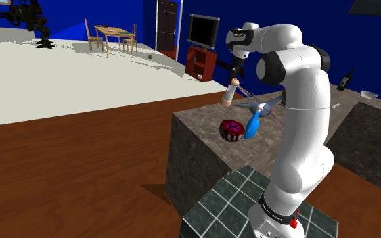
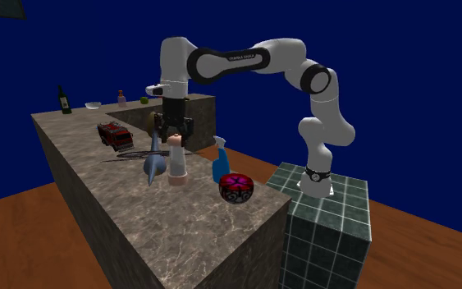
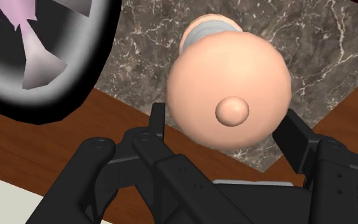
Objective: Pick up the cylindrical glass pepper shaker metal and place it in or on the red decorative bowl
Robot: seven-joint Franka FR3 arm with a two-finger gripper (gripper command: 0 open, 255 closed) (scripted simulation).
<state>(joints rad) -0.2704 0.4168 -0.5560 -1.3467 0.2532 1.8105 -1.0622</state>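
Note:
The pepper shaker point(image 2: 177, 162) has a peach dome cap with a small knob and a pale grey body. It hangs above the counter. My black gripper point(image 2: 176, 139) comes down over its cap. In the wrist view both fingers point(image 3: 159, 122) press against the sides of the dome point(image 3: 229, 89), so the gripper is shut on it. Its base no longer touches the counter. The red decorative bowl point(image 2: 237, 188) sits on the counter near the stand, apart from the shaker point(image 1: 231, 130).
A blue spray bottle point(image 2: 220, 164) stands between shaker and bowl. A grey-blue pointed thing point(image 2: 151, 160) lies beside the shaker. A red fire truck point(image 2: 114, 135), a dark bottle point(image 2: 62, 100) and a small bowl point(image 2: 93, 105) stand farther along the marble counter point(image 2: 139, 222). Wood floor lies below the edge.

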